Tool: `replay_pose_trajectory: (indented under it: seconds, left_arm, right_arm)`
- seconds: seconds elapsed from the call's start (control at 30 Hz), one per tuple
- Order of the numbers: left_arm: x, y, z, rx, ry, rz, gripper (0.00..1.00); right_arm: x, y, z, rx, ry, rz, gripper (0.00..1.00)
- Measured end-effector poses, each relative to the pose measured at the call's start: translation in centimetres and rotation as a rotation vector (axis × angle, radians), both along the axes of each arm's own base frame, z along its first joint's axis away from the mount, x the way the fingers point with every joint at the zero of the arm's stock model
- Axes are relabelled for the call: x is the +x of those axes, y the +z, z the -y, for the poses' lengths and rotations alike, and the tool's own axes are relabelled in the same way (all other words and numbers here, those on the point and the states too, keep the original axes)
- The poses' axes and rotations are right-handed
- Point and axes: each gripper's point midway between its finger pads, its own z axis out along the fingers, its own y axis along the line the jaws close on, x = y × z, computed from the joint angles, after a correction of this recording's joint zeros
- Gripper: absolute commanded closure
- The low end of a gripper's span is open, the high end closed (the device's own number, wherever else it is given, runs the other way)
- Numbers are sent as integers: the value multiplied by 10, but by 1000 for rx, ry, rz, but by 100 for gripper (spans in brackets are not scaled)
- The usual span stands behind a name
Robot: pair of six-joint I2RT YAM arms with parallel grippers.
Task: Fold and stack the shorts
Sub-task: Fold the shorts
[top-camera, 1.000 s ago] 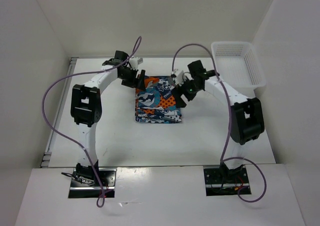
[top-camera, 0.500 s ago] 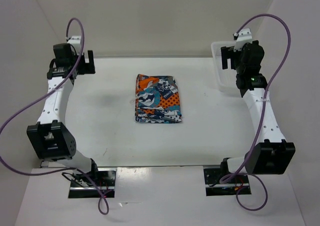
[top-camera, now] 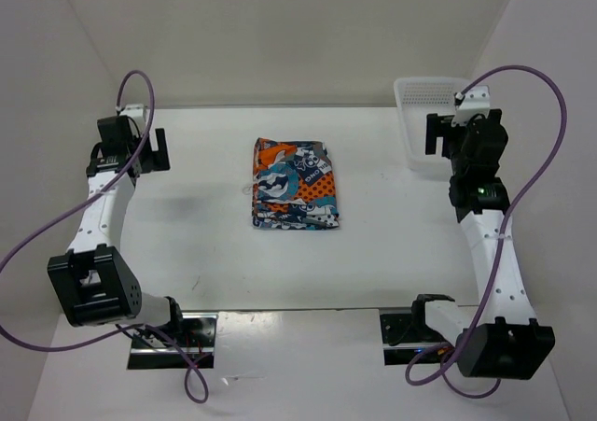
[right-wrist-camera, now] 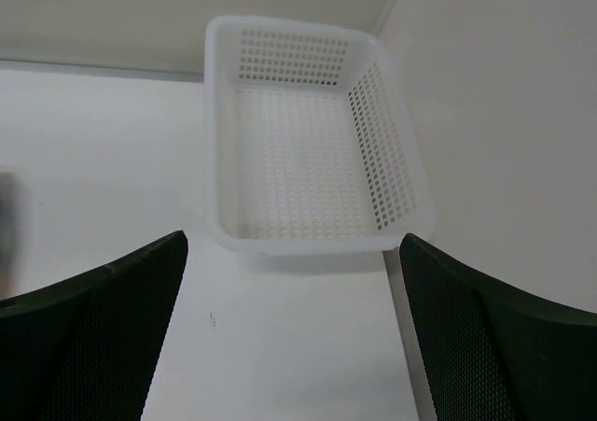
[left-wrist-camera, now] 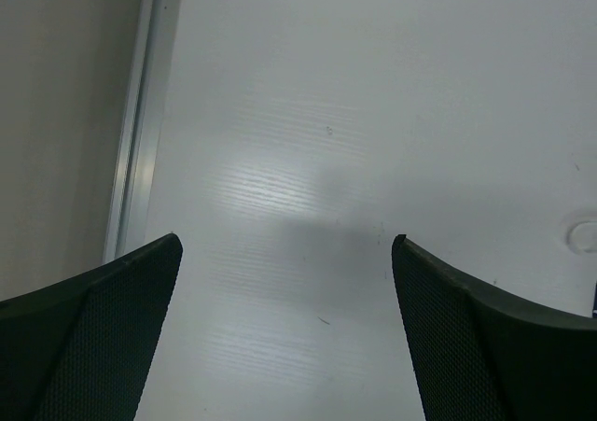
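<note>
Left fingers (left-wrist-camera: 84, 346) and right fingers (right-wrist-camera: 93, 346) gape wide, shorts (top-camera: 294, 186) between.

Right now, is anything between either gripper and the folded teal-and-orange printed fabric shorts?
Nothing visible. Bare white table lies between the left gripper and the shorts, and between the right gripper and them. The white plastic mesh basket sits at the far right corner, off both paths.

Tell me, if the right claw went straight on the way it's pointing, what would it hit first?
Most likely the white basket: it sits straight ahead of the open right claw, with nothing in between. Whether the claw would strike the near rim or dip inside is hard to judge.
</note>
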Motion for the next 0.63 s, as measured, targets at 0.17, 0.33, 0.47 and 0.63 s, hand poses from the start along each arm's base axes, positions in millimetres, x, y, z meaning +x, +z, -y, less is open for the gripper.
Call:
replay_pose_trajectory:
  seconds: [0.17,0.33,0.47,0.63]
  left_arm:
    - [0,6,3,-2,-11,17,0]
    - [-2,15,3,4,-11,45,0]
    - [-4,18,4,5,-13,57,0]
    - [-4,16,7,-3,-26,58,0]
  right_arm:
    - [-17,-4,-2,-1,4,12,1]
    - [-26,-12,-4,-1,12,0,1]
    - [-29,-11,-6,1,23,3,1]
    - [-34,-12,-8,1,33,4,1]
